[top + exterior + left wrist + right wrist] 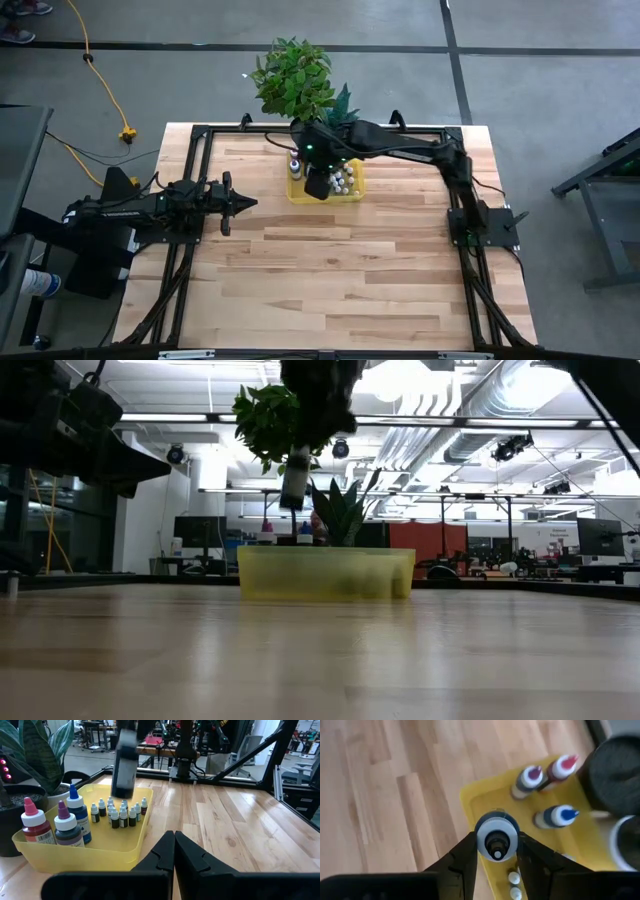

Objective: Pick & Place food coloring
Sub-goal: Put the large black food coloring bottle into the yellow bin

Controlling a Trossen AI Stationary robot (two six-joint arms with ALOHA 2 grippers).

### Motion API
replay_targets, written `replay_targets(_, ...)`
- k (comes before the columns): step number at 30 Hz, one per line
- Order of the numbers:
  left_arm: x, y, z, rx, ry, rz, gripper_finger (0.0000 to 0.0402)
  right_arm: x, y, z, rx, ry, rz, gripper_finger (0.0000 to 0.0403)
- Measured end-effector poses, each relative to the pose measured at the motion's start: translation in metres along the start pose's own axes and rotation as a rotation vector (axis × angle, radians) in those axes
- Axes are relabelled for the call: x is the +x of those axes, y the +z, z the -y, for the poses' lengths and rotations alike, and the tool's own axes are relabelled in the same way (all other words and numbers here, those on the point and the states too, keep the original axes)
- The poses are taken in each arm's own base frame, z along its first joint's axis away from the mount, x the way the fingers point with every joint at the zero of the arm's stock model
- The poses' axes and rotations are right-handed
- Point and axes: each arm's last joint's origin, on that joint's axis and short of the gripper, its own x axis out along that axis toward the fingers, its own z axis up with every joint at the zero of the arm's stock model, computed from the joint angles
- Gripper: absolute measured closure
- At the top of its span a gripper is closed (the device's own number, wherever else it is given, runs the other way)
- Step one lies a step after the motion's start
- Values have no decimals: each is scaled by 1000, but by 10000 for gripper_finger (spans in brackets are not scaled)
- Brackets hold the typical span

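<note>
One bottle [496, 841] clamped in right gripper [496, 851] over yellow tray [297, 196]; wood table [340, 270], workshop behind; left gripper [173, 851] closed, empty

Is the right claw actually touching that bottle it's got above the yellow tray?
Touching. In the right wrist view, the right gripper has a dark finger pressed against each side of the bottle, no gap showing. The low view shows it held above the tray.

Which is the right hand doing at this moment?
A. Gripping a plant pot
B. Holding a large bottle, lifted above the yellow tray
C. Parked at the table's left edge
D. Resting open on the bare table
B: in the right wrist view the right hand has its fingers closed on a large bottle, and the low view shows that bottle hanging clear above the yellow tray.
</note>
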Motion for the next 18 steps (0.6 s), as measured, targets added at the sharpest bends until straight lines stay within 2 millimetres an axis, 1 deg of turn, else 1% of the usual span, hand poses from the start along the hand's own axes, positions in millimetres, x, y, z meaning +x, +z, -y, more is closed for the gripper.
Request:
replay_targets(5,0,0,0,0,0,0,401,38,-2,16,83,-12,-81,298)
replay_targets(10,0,0,0,0,0,0,401,67,-4,30,116,-34,-131,291)
replay_targets(14,0,0,0,0,0,0,401,86,-7,39,154,-30,-166,289)
replay_targets(18,0,0,0,0,0,0,401,97,-6,46,168,-35,-156,291)
